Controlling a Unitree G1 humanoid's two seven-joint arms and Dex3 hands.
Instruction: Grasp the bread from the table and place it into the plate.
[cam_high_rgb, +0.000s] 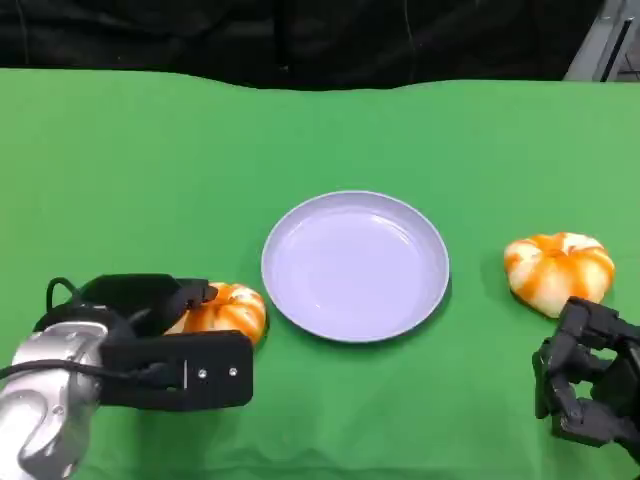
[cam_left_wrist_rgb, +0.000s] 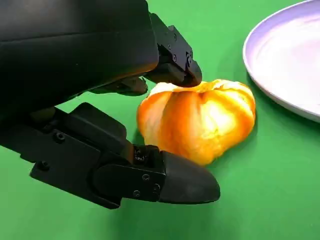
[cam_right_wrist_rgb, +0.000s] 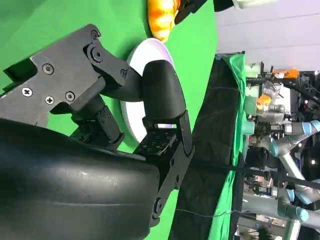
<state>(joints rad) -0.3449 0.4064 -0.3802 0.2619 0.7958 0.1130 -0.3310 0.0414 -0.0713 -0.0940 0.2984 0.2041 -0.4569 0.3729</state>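
Our left hand (cam_high_rgb: 150, 345) has its fingers (cam_left_wrist_rgb: 175, 65) apart around the bread (cam_high_rgb: 225, 310) near the table's (cam_high_rgb: 120, 170) front edge, ready to grip it for the plate (cam_high_rgb: 355, 265), while our right hand (cam_high_rgb: 590, 375) holds nothing, fingers curled.

head view high over the table (cam_high_rgb: 120, 150); wrist views close, sharing the plate (cam_high_rgb: 355, 265)

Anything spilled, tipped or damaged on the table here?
Nothing stands out. The plate sits flat, one bread lies intact by the right hand, and the left hand is still open around the other bread.
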